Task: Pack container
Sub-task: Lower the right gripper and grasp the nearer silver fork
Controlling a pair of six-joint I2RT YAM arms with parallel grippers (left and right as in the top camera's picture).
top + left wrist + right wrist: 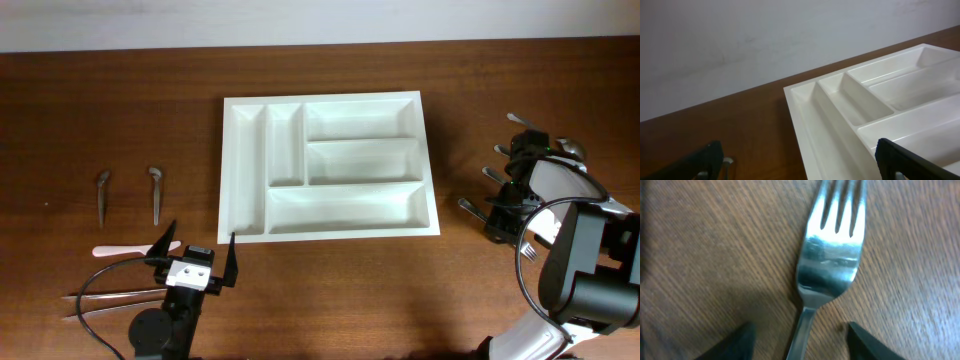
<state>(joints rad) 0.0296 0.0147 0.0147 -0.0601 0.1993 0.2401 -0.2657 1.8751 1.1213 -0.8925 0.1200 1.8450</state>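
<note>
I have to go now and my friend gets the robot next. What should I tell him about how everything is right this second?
Left tool: open, holding nothing, near the front left corner of the container.
Right tool: open, jaws on either side of a fork lying on the table, not gripping it yet.
Container: mid-table, all five compartments empty.
Done: nothing packed.
Left to do: two spoons, a pink utensil and long thin pieces lie to the left, and more cutlery lies by the right arm. This fork probably goes in first.
</note>
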